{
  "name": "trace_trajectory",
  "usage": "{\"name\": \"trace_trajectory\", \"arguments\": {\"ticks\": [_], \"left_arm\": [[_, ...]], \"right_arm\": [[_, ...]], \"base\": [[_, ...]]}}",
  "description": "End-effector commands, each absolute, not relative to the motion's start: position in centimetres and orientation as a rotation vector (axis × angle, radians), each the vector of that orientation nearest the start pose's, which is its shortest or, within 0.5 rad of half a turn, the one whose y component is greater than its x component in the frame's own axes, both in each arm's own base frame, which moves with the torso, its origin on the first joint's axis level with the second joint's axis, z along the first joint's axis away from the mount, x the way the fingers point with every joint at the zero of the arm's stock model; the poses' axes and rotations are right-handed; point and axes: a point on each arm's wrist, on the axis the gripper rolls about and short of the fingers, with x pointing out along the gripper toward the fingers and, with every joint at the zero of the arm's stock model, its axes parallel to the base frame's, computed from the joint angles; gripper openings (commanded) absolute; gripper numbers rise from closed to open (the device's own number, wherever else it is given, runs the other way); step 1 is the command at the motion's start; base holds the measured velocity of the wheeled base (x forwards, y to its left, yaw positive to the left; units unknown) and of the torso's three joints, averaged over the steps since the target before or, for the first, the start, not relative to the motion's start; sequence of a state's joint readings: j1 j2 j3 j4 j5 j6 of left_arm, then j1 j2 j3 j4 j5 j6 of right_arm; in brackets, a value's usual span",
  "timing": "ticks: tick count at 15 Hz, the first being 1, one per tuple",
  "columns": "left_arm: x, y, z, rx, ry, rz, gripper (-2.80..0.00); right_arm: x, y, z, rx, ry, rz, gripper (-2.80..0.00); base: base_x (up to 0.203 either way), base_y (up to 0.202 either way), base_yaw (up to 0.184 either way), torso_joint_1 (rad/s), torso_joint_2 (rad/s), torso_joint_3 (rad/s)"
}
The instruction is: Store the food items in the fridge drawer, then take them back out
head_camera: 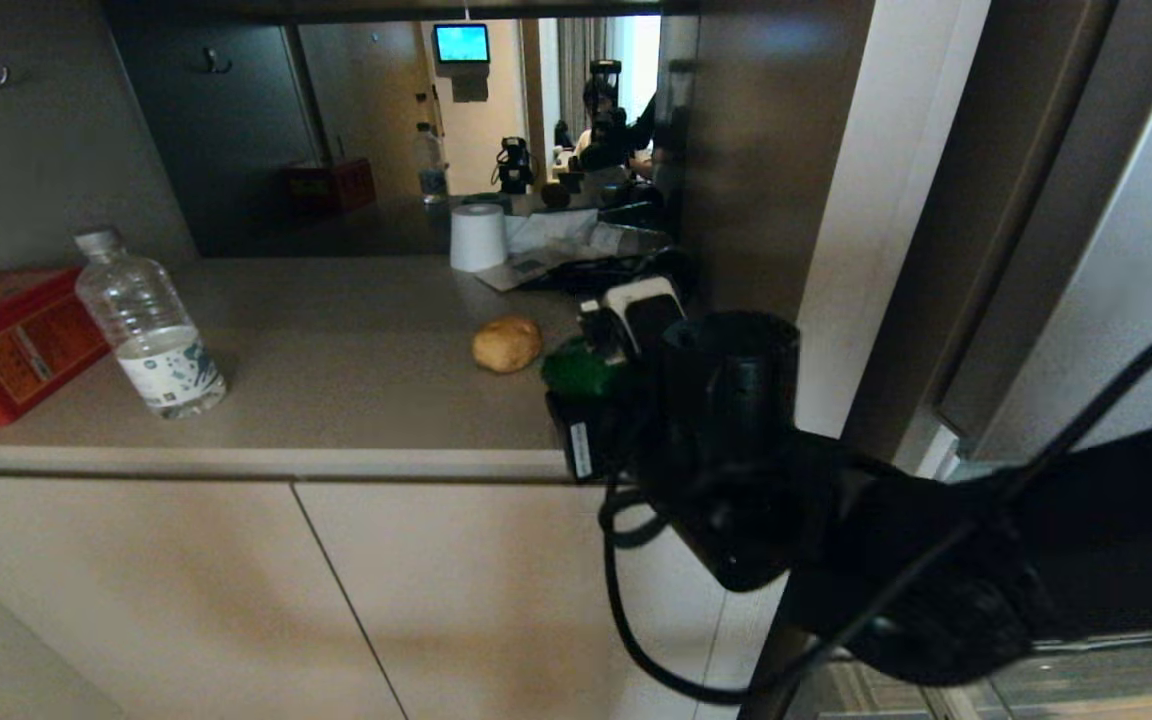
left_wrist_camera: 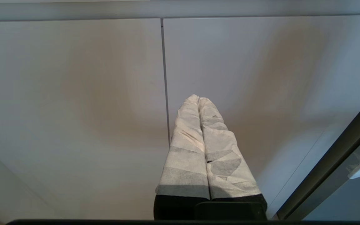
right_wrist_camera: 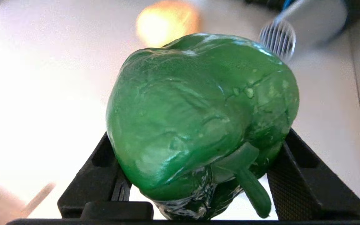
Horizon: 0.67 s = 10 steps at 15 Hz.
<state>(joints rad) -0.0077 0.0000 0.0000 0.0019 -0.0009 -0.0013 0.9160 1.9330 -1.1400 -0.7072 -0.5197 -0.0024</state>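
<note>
The glossy green bell pepper (right_wrist_camera: 198, 112) sits between the black fingers (right_wrist_camera: 295, 168) of my right gripper (right_wrist_camera: 200, 131), which is shut on it with the stem towards the wrist. In the head view the pepper (head_camera: 576, 372) and right gripper (head_camera: 591, 365) are over the counter's front right part, just right of the tan potato (head_camera: 507, 344) lying on the counter (head_camera: 336, 350). The potato (right_wrist_camera: 167, 22) also shows past the pepper. A see-through strip of the fridge drawer (head_camera: 1086, 665) shows under my right arm. My left gripper (left_wrist_camera: 198, 99) is shut and empty, parked facing the beige cabinet doors (left_wrist_camera: 73, 109).
A water bottle (head_camera: 151, 335) and a red box (head_camera: 1, 340) stand at the counter's left. A white paper roll (head_camera: 478, 237) and dark clutter (head_camera: 596, 262) sit at the back. The silver fridge (head_camera: 1136, 250) rises at the right, beyond a dark side wall (head_camera: 766, 160).
</note>
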Motion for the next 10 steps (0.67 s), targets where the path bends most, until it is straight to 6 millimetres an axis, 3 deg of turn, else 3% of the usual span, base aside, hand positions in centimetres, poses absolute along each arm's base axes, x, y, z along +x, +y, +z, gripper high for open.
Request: {"name": "trace_trajectory", "arguments": {"ticks": [1,5,10], "left_arm": [[-2.3,0.0,7.5,-0.002,0.003,-0.009,-2.80],[-2.3,0.0,7.5,-0.002,0.003,-0.009,-2.80],[-2.3,0.0,7.5,-0.002,0.003,-0.009,-2.80]], "right_arm": [[19.9,26.8,22.2,-0.029,0.044,0.441,-2.80],[13.3,20.6,21.8,-0.021,0.069,0.516,-2.80],[9.1,13.9,21.6,0.030,0.029,0.561,-2.80]], "base": [[0.000,0.000,0.000,0.000,0.00,0.000],[0.000,0.000,0.000,0.000,0.00,0.000],[0.000,0.000,0.000,0.000,0.00,0.000]]}}
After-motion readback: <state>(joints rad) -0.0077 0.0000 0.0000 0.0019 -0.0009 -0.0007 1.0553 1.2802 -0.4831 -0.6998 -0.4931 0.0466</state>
